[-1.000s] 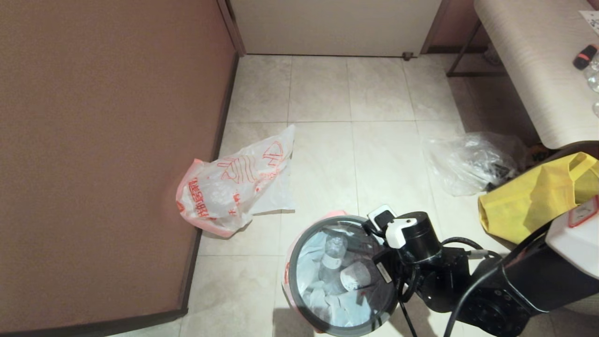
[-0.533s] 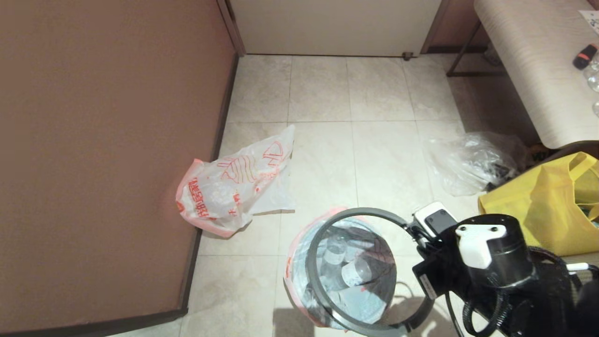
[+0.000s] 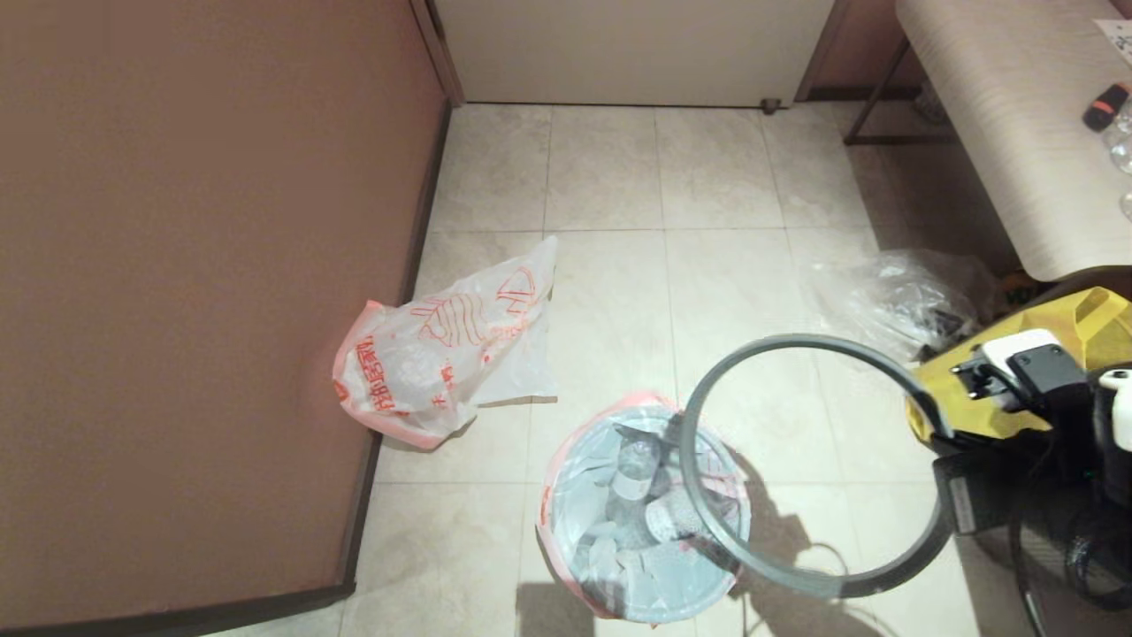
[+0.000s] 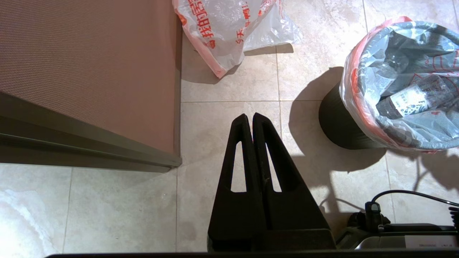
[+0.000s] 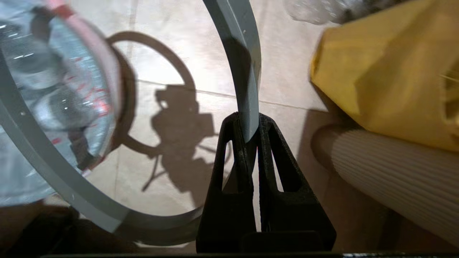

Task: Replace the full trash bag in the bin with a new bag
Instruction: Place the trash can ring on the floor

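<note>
Pinched edge-on between the right gripper (image 5: 251, 138)'s closed jaws, the grey plastic ring rim (image 3: 800, 579) is held aloft at three o'clock of the small round black plastic bin (image 4: 339, 123); slipping could drop it onto the milky-white translucent full trash bag (image 3: 619, 548) lining that bin. The left gripper (image 4: 252, 118) is parked, jaws closed on nothing.

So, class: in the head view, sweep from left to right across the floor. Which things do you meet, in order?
new bag → full trash bag in the bin → grey ring rim held by the right gripper → yellow fabric tote

Bright overhead light; hard dark shadows on the pale tiled floor (image 3: 610, 177). The bin is motion-blurred in the right wrist view. Left wrist view sharp.
</note>
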Available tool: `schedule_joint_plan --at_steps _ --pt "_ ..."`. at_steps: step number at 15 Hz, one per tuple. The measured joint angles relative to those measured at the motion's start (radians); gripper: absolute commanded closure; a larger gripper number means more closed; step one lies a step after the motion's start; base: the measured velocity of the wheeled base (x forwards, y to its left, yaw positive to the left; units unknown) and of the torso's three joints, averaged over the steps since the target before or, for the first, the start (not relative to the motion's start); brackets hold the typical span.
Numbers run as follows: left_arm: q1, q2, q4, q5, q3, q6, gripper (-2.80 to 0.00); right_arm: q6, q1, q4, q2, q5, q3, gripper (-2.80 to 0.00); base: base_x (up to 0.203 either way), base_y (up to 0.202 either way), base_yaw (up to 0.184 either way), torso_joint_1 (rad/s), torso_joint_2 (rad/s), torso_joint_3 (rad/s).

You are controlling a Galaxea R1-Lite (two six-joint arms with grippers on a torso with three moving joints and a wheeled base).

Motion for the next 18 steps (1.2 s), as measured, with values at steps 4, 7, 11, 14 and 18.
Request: schedule_joint_plan --at_steps 4,7,11,14,18 --pt "0.000 0.000 0.000 0.000 0.000 0.000 0.00 -0.050 -0.259 -0.028 -0.024 0.096 -0.009 0.00 0.000 0.000 0.000 0.000 0.00 0.000" --pt "0.000 0.000 0.000 0.000 0.000 0.000 0.00 -0.059 -0.374 -0.098 0.057 0.136 -0.029 0.00 0.000 0.000 0.000 0.000 0.00 0.000" --pt "0.000 0.000 0.000 0.000 0.000 0.000 0.00 -0.090 -0.495 -0.280 0.269 0.206 -0.037 0.00 0.000 0.000 0.000 0.000 0.00 0.000" --pt "0.000 0.000 0.001 0.000 0.000 0.000 0.00 -0.098 -0.535 -0.455 0.476 0.234 -0.040 0.00 0.000 0.000 0.000 0.000 0.00 0.000" --pt "0.000 0.000 0.000 0.000 0.000 0.000 0.00 -0.122 -0.555 -0.710 0.794 0.271 -0.065 0.00 0.000 0.000 0.000 0.000 0.00 0.000"
